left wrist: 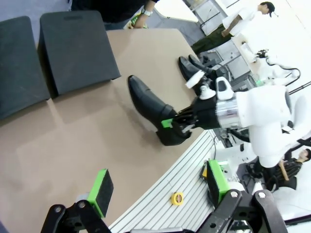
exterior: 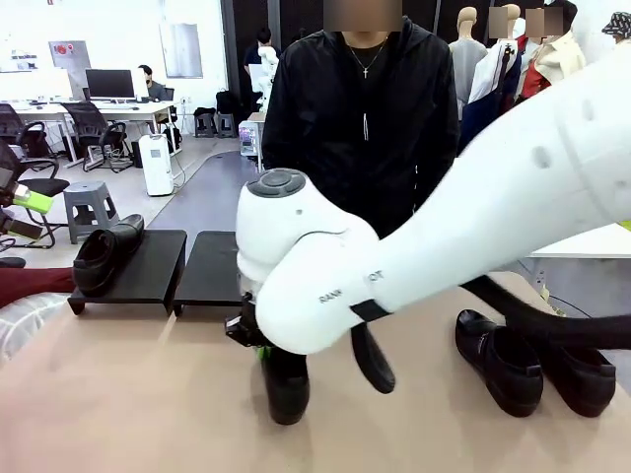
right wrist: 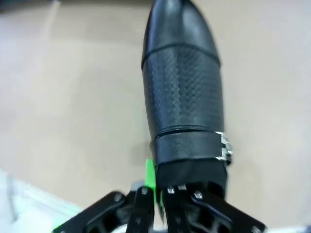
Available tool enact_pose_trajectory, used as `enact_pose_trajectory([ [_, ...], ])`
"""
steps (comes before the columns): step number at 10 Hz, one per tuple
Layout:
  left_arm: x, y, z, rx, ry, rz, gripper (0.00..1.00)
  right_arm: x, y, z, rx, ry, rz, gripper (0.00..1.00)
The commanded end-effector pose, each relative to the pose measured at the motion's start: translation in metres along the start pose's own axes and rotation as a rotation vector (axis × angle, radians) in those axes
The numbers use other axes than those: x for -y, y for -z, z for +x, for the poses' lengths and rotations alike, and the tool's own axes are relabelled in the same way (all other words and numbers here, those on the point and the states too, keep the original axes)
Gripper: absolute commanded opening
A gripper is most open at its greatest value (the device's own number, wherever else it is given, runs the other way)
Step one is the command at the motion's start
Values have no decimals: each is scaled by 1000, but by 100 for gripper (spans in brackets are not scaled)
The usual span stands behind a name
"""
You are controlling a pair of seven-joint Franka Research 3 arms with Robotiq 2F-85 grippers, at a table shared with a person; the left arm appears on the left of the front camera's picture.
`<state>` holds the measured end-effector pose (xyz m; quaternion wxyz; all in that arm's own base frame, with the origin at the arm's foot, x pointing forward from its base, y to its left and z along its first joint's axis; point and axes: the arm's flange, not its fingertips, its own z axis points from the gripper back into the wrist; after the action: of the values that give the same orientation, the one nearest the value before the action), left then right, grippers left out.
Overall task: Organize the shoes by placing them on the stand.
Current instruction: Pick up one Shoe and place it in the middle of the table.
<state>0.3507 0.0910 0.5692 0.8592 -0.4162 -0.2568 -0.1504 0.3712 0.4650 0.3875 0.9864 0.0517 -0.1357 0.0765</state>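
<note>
Item — glossy black leather dress shoe (right wrist: 182, 97), textured vamp, buckled strap: low on the tan tabletop (exterior: 118, 394) near the robot's edge, toe turned toward the stand; resting or just lifted cannot be told. Holder — right gripper (exterior: 261, 347), clenched on the heel rim. Ahead: two low matte-black sloped platforms (exterior: 212, 268), the left one carrying one matching shoe (exterior: 104, 258), the other bare. Two more black shoes (exterior: 498, 363) lie together at the right. Left gripper (left wrist: 158, 194) spread wide, empty. Step judged: grasp made, release imminent. Next calls for a set-down close by and release.
</note>
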Motion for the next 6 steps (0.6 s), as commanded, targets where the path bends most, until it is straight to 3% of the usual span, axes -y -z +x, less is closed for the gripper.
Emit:
enact_pose_trajectory([
  [1,-1,-2,-1,1,13,-6,100,-33,6,22,-6,139,14,0],
  [3,-1,-2,-1,1,13,-6,100,-45,20,22,-84,164,46,0],
  [6,-1,-2,-1,1,13,-6,100,-43,21,20,-110,139,67,0],
])
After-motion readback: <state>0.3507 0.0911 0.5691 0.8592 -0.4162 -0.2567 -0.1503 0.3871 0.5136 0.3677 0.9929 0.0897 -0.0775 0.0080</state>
